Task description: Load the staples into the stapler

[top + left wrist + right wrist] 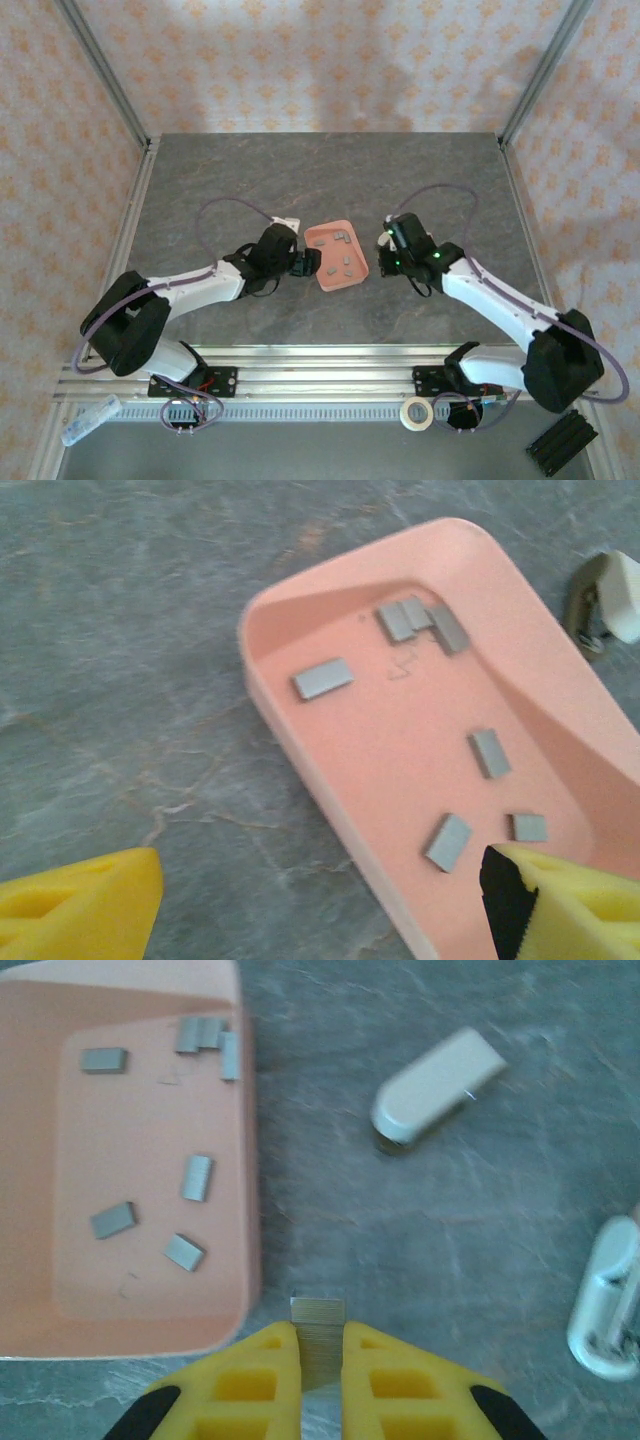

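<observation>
With my left claw (pixel 320 910) wide above the tray (pixel 400 760) of loose staples (pixel 323 678), my right claw (pixel 318 1360) pinches one strip (pixel 317 1322) across its flat sides, judged light, slippery and easily snapped, so I grip gently.

I'm seeing the tray (pixel 262 685) showing salmon-pink and the staples (pixel 323 678) reading flat grey. L fingers (pixel 90 905) are showing bright yellow, w/ black on one inner face. R fingers (pixel 250 1380) are also yellow, going black at the outer corners. Staple strip (pixel 317 1332) is glinting silver-grey, finely ribbed. Stapler (pixel 437 1085) is looking off-white, dark underneath. Tabletop (pixel 250 180) is coming thru grey-green, marbled w/ pale veins. Walls (pixel 300 60) are showing cream w/ an orange floral repeat.
</observation>
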